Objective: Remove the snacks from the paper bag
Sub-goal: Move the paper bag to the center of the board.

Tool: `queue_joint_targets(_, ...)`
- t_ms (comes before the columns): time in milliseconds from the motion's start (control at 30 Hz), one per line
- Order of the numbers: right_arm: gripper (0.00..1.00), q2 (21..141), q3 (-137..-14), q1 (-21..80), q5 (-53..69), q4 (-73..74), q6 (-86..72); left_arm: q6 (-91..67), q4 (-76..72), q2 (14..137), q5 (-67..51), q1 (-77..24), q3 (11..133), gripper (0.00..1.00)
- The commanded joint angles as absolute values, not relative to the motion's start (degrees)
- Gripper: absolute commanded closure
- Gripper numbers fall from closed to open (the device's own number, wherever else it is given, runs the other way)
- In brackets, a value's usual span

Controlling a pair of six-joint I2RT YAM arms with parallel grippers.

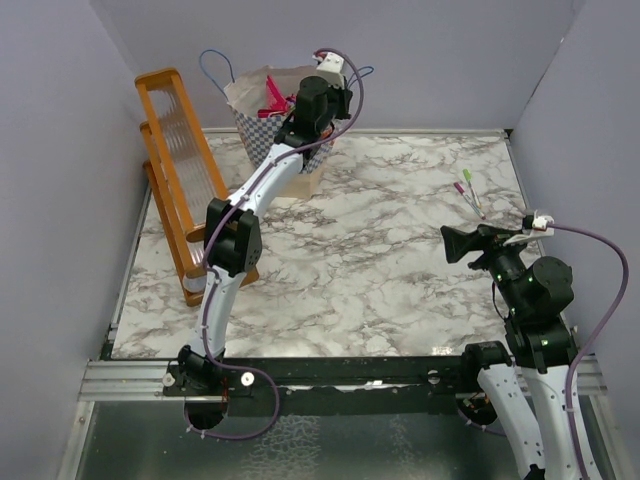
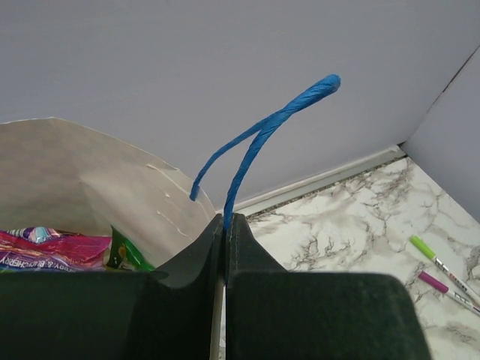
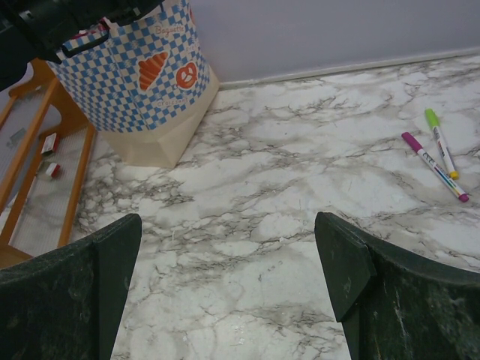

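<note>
Rack first, at the far left: the orange wooden rack (image 1: pixel 175 150) runs along the left edge of the tabletop (image 1: pixel 380 260), and just beside it, against the back wall, the paper bag (image 1: pixel 258 140) stands upright with its mouth up. My left arm is stretched long from its base to that far corner, elbow bent near the rack, wrist about level at the bag's right-hand rim. My left claw (image 2: pixel 225 222) is closed tight with a thin sliver of cream paper between its jaws. I judge from this that I have the bag's rim pinched right where the blue cord handle (image 2: pixel 262 135) roots. The cord loops up and off to the right above my fingertips. The snacks lie left of that claw and below it, down inside the bag: a pink-red packet (image 2: pixel 52 251) lying flat with its long side across my view, and a green one (image 2: pixel 129 256) on edge against the cream inner wall. So what matters is that I hold the bag's lip, not a snack, and the packets sit lower and leftward within the mouth. Further right, my right arm is folded close to its base. My right claw (image 3: pixel 227 225) hangs spread wide with nothing in it, above the tabletop, aimed toward the bag but well apart from it. The left arm is by far the nearer. Two pens (image 1: pixel 470 192) lie at the right.
</note>
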State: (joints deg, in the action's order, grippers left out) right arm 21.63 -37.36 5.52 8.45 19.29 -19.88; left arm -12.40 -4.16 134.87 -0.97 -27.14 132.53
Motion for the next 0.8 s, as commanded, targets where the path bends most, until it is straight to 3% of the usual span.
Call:
queue_joint_targets(0, 0.01, 21.5, -37.2, 5.2, 9.0, 18.0, -20.3, -9.9, -5.3, 126.9, 0.1, -29.4, 129.7, 1.00)
queue_joint_targets(767, 0.01, 22.1, -37.2, 5.2, 10.1, 17.9, -20.3, -10.7, 4.2, 92.7, 3.7, -46.4, 94.0, 1.00)
